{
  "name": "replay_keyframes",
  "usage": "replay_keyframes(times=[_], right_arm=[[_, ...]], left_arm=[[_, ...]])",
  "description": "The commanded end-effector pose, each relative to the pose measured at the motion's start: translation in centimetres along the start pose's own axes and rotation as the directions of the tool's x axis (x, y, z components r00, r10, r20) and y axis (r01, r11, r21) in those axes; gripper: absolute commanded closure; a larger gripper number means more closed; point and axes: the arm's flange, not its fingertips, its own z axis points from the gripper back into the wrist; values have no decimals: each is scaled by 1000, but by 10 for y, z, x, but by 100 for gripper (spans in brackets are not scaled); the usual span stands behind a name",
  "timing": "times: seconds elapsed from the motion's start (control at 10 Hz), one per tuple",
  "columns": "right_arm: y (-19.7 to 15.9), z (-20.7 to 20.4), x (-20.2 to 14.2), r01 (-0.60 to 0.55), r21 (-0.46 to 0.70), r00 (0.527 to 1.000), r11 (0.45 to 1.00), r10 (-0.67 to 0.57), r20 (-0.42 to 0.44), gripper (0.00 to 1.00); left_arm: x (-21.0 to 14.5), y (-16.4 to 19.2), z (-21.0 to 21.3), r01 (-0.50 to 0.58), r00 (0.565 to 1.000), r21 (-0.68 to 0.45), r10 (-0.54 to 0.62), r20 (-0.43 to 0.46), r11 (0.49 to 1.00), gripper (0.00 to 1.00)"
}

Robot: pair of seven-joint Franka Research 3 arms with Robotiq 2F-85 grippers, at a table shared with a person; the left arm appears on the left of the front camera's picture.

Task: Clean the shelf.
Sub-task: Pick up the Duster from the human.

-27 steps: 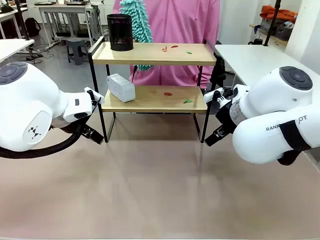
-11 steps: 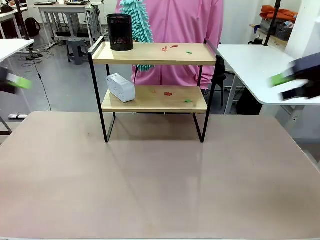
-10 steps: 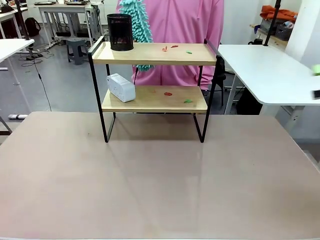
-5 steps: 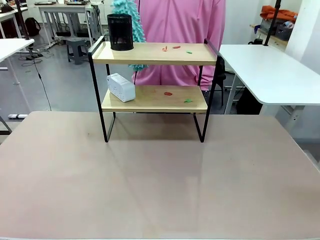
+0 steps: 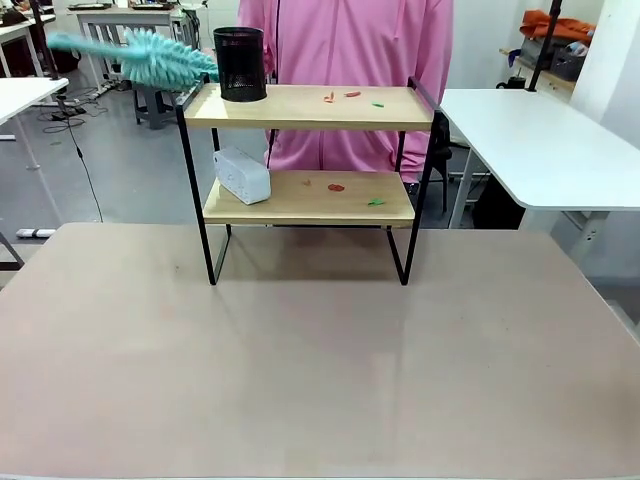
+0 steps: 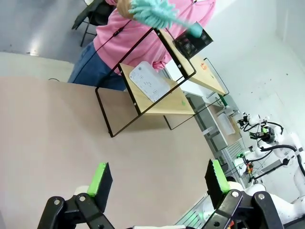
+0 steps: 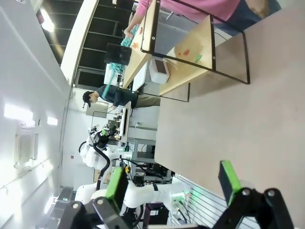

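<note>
A shelf point(image 5: 290, 108) of pale, matt wooden boards in a thin black metal frame stands on a smooth, faintly sheened beige counter point(image 5: 320, 370). It carries a black metal mesh cup point(image 5: 240, 64) and a smooth white plastic box point(image 5: 242, 175). A fluffy teal duster point(image 5: 150, 58) and a soft pink cloth top point(image 5: 350, 40) show behind.

1. The left gripper point(image 6: 157, 177) stood spread to its full width, its green-padded fingers point(image 6: 100, 179) parallel, with nothing between them.
2. It hung raised above the table point(image 6: 52, 133), touching nothing.
3. The right gripper point(image 7: 172, 180) was likewise spread wide and empty, its fingers point(image 7: 228, 176) clear of the table.
4. The right wrist was rolled over, so that its view stood sideways.
5. The person's hand point(image 6: 124, 6) was raised beyond the table's far edge, partly cut off by the picture's top.
</note>
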Motion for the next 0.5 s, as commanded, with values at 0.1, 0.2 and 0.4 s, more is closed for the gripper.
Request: replay_keyframes(times=[0.1,0.2,0.4], right_arm=[[-1,-3,3,-26,19,1000,999,26,8,0],[-1,-3,3,-26,19,1000,999,26,8,0],[-1,-3,3,-26,19,1000,999,26,8,0]], left_arm=[[3,1,-3,19,1000,-12,-19,7,1000,0],[0,2,1,-2,1000,-2,2,2,1000,0],[14,13,-2,-127,989,-204,108,-106,971,0]])
